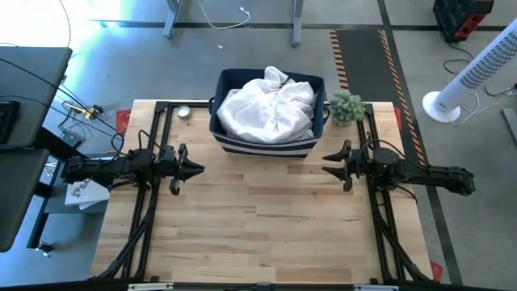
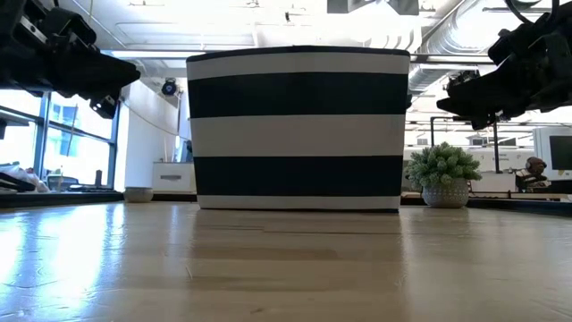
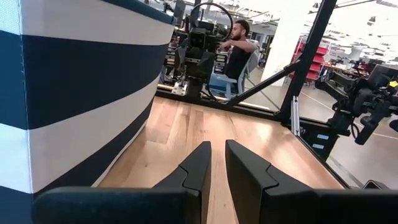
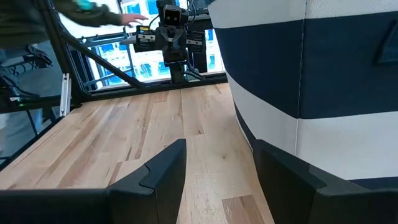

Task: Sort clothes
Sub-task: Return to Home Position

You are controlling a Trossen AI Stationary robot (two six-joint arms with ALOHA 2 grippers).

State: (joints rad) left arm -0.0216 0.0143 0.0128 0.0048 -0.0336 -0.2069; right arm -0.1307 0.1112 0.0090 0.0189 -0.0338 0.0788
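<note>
White clothes (image 1: 271, 105) fill the striped bin (image 1: 266, 149), upper centre: sorting judged complete. My left gripper (image 1: 196, 169), mid-left, narrowly parted, and right gripper (image 1: 327, 169), mid-right, wider, hang empty, parked clear.

Black jointed arms (image 1: 113, 168), angular dark fingers (image 3: 245, 169)

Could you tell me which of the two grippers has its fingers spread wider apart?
The right gripper: its wrist view shows a wide gap between its fingers, while the left gripper leaves only a narrow slit between its own.
</note>
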